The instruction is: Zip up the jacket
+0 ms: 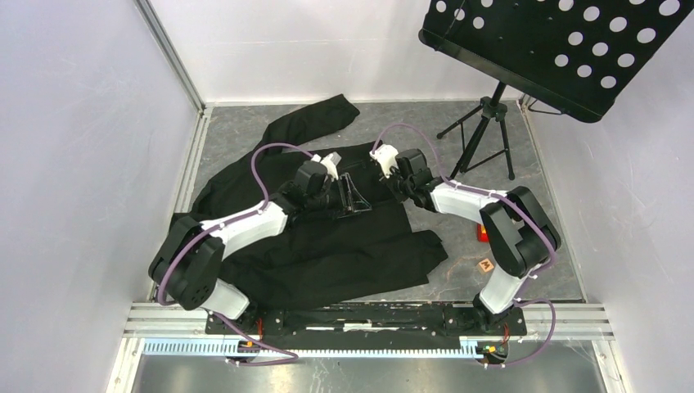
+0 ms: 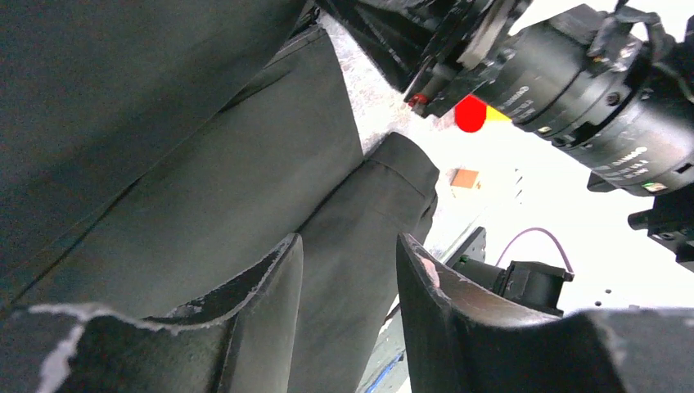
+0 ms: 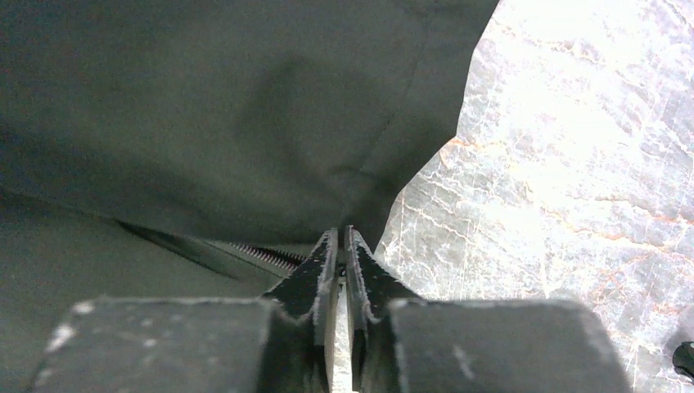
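The black jacket lies spread on the grey table, one sleeve reaching to the back. My left gripper is open just above the jacket's middle. In the left wrist view its fingers stand apart, and jacket fabric and my right arm show beyond them. My right gripper is at the jacket's right front edge. In the right wrist view it is shut, its tips pinching the jacket edge right beside the zipper teeth.
A black perforated music stand on a tripod stands at the back right. A red object and a small brown block lie by the right arm. Walls close in the left, back and right sides.
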Robot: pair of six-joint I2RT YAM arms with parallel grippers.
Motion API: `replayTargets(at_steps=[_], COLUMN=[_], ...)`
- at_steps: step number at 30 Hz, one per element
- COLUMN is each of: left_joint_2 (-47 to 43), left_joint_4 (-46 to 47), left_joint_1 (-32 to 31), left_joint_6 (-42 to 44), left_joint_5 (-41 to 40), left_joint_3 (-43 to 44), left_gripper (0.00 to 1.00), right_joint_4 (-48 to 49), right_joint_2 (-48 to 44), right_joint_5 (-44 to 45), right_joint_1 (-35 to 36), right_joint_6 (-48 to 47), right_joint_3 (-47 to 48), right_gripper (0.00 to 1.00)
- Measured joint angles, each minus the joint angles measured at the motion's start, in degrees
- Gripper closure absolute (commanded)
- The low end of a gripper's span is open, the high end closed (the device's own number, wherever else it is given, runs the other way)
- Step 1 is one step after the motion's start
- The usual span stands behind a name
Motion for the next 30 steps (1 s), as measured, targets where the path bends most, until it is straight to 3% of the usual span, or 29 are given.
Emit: replayTargets(at_steps=[1, 3, 7, 12, 15, 17, 20, 25, 30], left_joint_2=[0.4, 1.4, 4.9, 11.0, 14.1, 15.8, 18.3, 24.1, 31.8], left_joint_4=[0.2, 0.6, 1.2, -1.5, -3.4, -5.2, -7.0, -11.0, -16.8], left_joint_1=[0.0, 0.0, 0.0, 0.0, -0.1, -0.5, -1.2, -3.3, -5.2], left_joint_6=[0.0, 0.0, 0.1, 3.9, 8.4, 12.1, 18.4, 29.2, 36.8], left_joint_5=[0.0, 0.0, 0.0, 0.3, 0.5, -0.5, -2.5, -3.7, -3.7], left_joint_3=[0.0, 0.0, 1.5, 9.8, 15.8, 19.4, 22.9, 27.5, 34.5], left_gripper=[0.49, 0.48, 0.33, 0.16, 0.2, 0.26, 0.24, 0.19, 0.19], right_joint_4=[0.2, 0.2, 0.0, -4.0, -9.2, -12.3, -14.5, -15.3, -12.2], right_joint_2=[0.2, 0.7, 1.7, 3.7, 3.8, 2.9, -1.7, -12.4, -16.3], right_joint_5=[0.1, 0.2, -0.8, -2.4, -2.0, -2.1, -3.7, -7.3, -11.0], right_joint_1=[0.0, -0.1, -0.4, -1.3, -2.7, -4.5, -7.6, -9.3, -10.3], right_joint_6=[0.2, 0.8, 1.8, 3.7, 7.0, 10.0, 14.2, 18.5, 21.0], right_joint_3=[0.3, 1.4, 3.8, 8.5, 11.1, 11.5, 8.2, -0.2, -7.3], right_gripper=[0.98, 1.0, 1.0, 0.99, 0.95, 0.85, 0.77, 0.74, 0.75])
